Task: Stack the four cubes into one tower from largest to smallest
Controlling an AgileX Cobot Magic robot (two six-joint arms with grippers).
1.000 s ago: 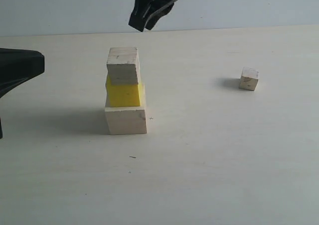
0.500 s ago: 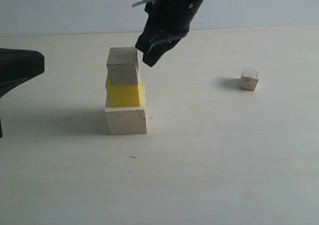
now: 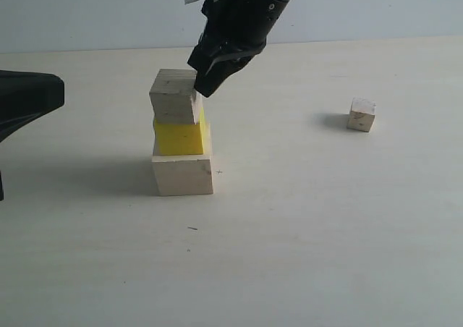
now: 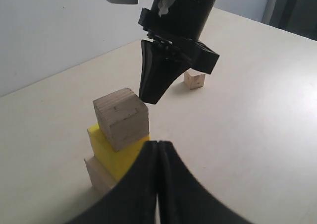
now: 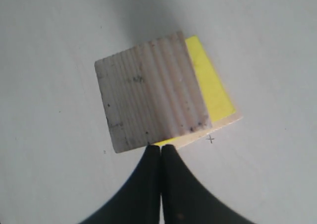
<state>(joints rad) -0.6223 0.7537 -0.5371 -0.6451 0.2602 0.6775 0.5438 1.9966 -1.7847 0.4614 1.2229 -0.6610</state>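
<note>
A tower of three stands left of centre: the large pale cube (image 3: 182, 175), the yellow cube (image 3: 179, 139) on it, and the medium grained cube (image 3: 173, 106) on top, turned askew and overhanging to the left. My right gripper (image 3: 203, 88) is shut, and its tip touches the medium cube's upper right edge (image 5: 151, 90). The small pale cube (image 3: 361, 115) sits alone on the table at the right. At the left edge my left gripper (image 4: 158, 143) is shut and empty, well away from the tower.
The pale tabletop (image 3: 304, 218) runs back to a light wall. A small dark speck (image 3: 192, 228) lies in front of the tower.
My right gripper came down and moved left against the medium cube. That cube slid a little to the left and twisted on the yellow cube. The left arm stayed still.
</note>
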